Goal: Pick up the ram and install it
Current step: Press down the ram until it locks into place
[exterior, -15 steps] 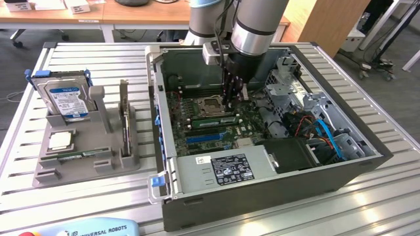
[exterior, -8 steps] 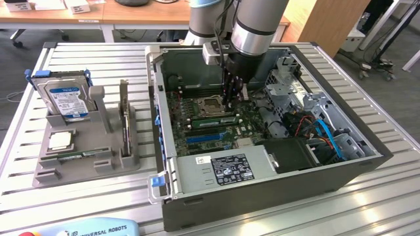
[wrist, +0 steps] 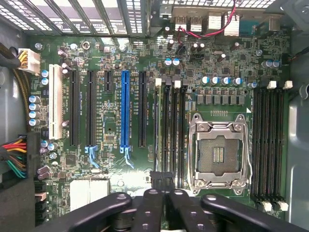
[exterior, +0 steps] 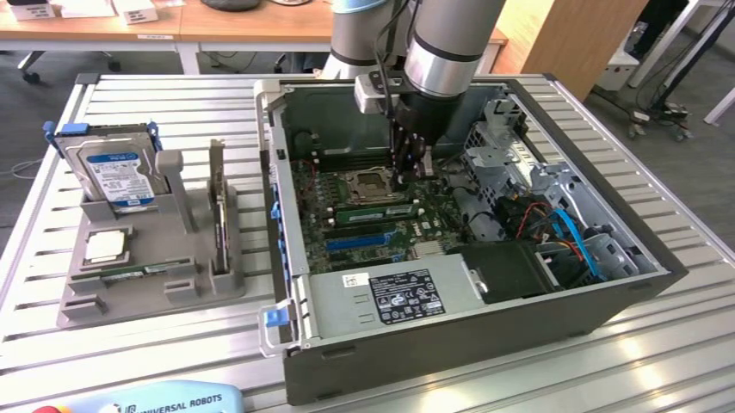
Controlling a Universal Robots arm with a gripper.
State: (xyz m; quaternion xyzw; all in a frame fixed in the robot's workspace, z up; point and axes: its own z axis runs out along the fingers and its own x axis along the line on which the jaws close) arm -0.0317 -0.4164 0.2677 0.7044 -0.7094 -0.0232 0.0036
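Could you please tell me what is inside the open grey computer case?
A green motherboard with an empty silver processor socket, and the black gripper above; it covers the board beneath.

We hold our arm (exterior: 453, 34) reaching down from above, its wrist (exterior: 419, 112) vertical and pointing straight down, with the dark tool (exterior: 410, 176) hanging low at its end.

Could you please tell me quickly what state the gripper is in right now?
Gripper: nearly closed; it hangs inside the computer case over the motherboard.
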